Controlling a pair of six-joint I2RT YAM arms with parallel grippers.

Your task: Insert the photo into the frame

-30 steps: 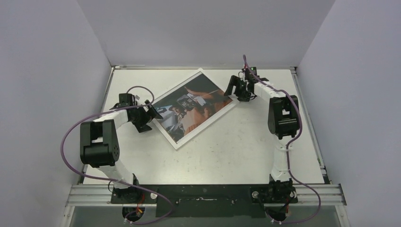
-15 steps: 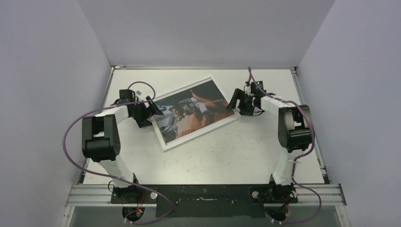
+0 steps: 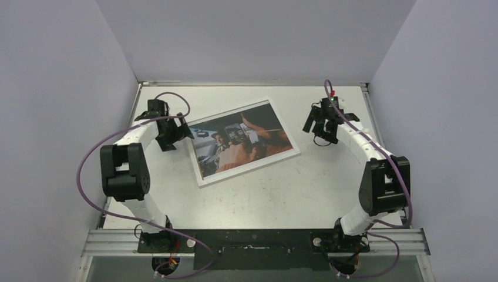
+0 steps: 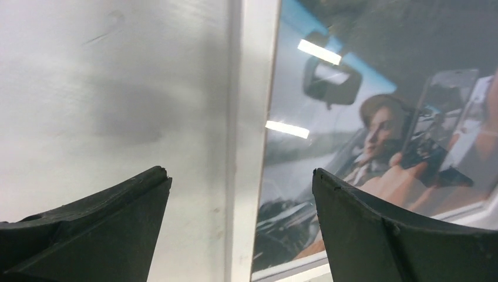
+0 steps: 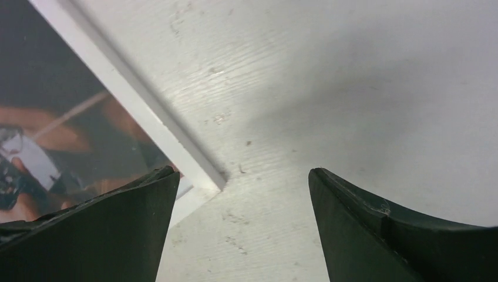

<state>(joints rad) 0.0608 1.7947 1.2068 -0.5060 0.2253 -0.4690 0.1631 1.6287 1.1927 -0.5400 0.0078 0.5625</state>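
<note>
White table (image 3: pixel 293 194), pale walls round it. Left gripper (image 4: pixel 241 176): jaws wide apart, nothing held, hanging over the short edge of the frame (image 3: pixel 252 167), one finger above bare table, the other above the pane. Right gripper (image 5: pixel 241 173): also spread and empty, frame corner below the gap, nearer one finger. The photo (image 3: pixel 241 141) lies face-up inside the frame, flat between both tools. Looks seated. Arms flank opposite ends, backing away from it.
</note>
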